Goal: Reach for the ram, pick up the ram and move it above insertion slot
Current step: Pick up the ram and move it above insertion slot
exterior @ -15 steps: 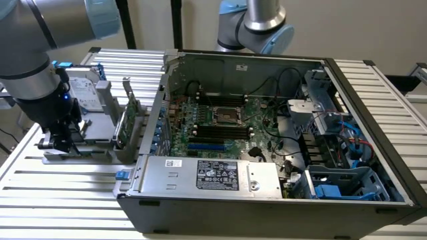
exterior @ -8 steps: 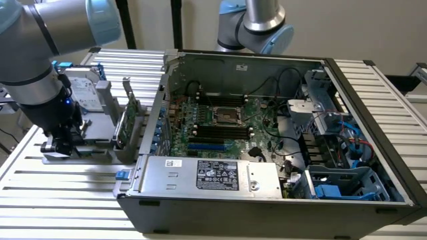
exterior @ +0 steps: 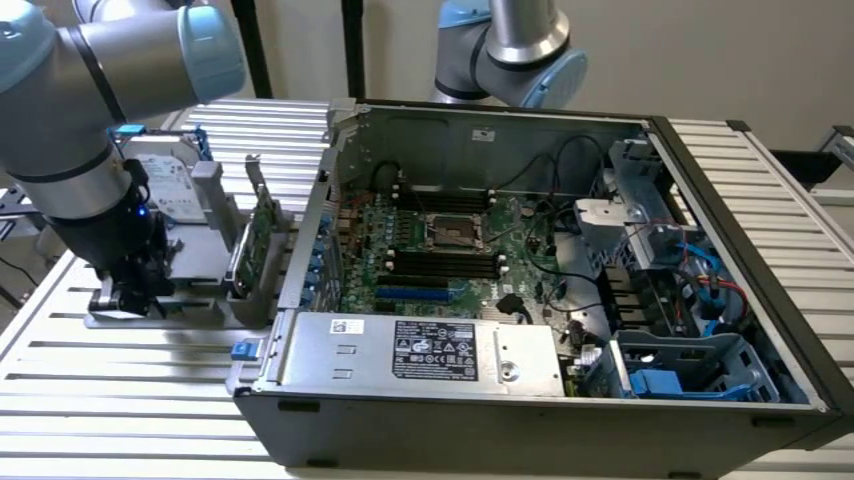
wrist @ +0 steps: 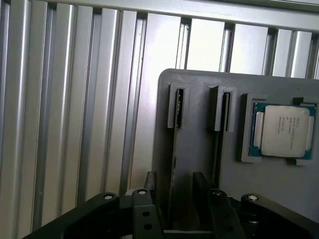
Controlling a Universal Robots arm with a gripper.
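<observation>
wrist view: jaws spread astride ram edge in grey holder; cpu chip alongside.

You're looking at a black gripper over a plain grey holder, and the table beneath runs in ribbed silver slats. The processor shows a silver lid on a blue-green edge. In the exterior view the motherboard is green with black slots — the arm grey, capped pale blue.
</observation>
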